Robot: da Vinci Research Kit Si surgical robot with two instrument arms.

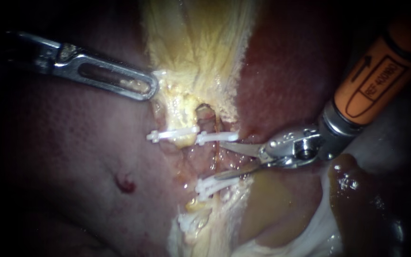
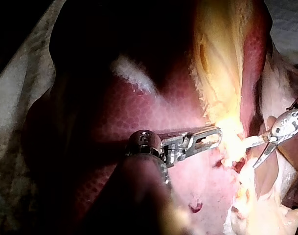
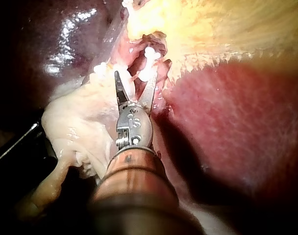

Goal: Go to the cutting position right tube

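Two pale tubes run down from the yellow gallbladder. The right tube carries a white clip above and white clips below. The left tube has its own clip. My right instrument, a pair of blades on an orange shaft, comes in from the right. Its blades are open, and their tips reach the right tube's side between the upper and lower clips. The right wrist view shows these blades spread just short of the clips. My left instrument is shut on the gallbladder's pale edge.
Dark red liver lies to the left, with a small red spot on it. More liver sits behind the right instrument. Yellow-green fluid pools under its blades, beside white tissue.
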